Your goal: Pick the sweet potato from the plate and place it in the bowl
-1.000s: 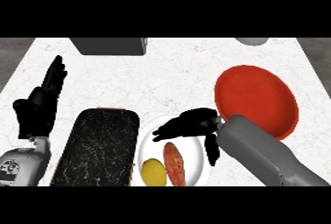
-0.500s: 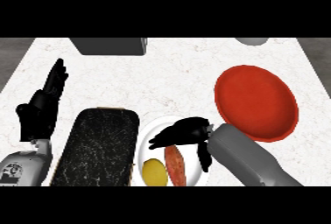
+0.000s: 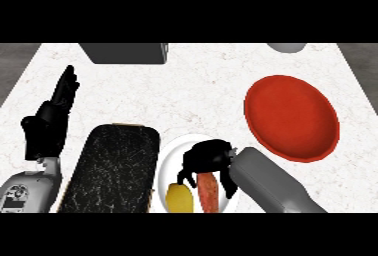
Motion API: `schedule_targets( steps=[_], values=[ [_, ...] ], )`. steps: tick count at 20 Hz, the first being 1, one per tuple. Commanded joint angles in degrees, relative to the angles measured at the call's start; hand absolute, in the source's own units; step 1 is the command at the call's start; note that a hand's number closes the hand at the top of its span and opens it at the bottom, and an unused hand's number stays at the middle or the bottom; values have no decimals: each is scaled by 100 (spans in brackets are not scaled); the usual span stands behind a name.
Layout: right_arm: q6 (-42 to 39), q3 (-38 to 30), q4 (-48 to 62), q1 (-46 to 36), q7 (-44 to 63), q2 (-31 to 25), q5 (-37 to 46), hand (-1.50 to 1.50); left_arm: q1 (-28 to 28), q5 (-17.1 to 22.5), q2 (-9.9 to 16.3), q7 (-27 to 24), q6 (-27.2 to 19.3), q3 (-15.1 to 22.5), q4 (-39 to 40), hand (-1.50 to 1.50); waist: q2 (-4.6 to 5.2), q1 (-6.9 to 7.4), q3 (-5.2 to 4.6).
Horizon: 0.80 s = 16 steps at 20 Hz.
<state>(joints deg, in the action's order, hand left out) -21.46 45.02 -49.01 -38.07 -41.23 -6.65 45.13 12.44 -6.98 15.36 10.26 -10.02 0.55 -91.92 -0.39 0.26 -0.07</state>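
An orange-red sweet potato (image 3: 208, 195) lies lengthwise on a white plate (image 3: 171, 155) at the counter's front, in the head view. My right hand (image 3: 210, 155) hovers over the potato's far end, fingers bent downward, a finger to the potato's left and the thumb to its right. The hand hides the top of the potato, which still rests on the plate. A red bowl (image 3: 291, 117) with nothing in it stands to the right of the plate. At the left edge, my left hand (image 3: 48, 125) rests open with fingers up.
A yellow fruit (image 3: 179, 197) shares the plate, just left of the sweet potato. A dark speckled board (image 3: 111, 170) lies left of the plate. A grey box (image 3: 124, 52) and a grey vessel (image 3: 288, 47) stand at the counter's back edge.
My right hand has moved left and toward me, from the plate's far rim to over the sweet potato's top end. The left hand has not moved.
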Motion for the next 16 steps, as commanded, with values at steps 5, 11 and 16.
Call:
schedule_targets(
  steps=[5, 11, 16],
  values=[
    [61, -257, 31, 401, -590, 21, 259, 150, -342, 75, -56, -283, 213, -159, -67, 0, 35, -8, 6],
    [469, -1144, 471, 237, 1535, 644, -253, 150, -186, -78, -92, -60, 176, -70, -50, 0, 32, 53, 7],
    [1483, -2153, 638, 234, 3722, 658, -434, 150, -147, -73, -35, 6, 92, -229, 65, 0, -83, -285, -18]
  ],
)
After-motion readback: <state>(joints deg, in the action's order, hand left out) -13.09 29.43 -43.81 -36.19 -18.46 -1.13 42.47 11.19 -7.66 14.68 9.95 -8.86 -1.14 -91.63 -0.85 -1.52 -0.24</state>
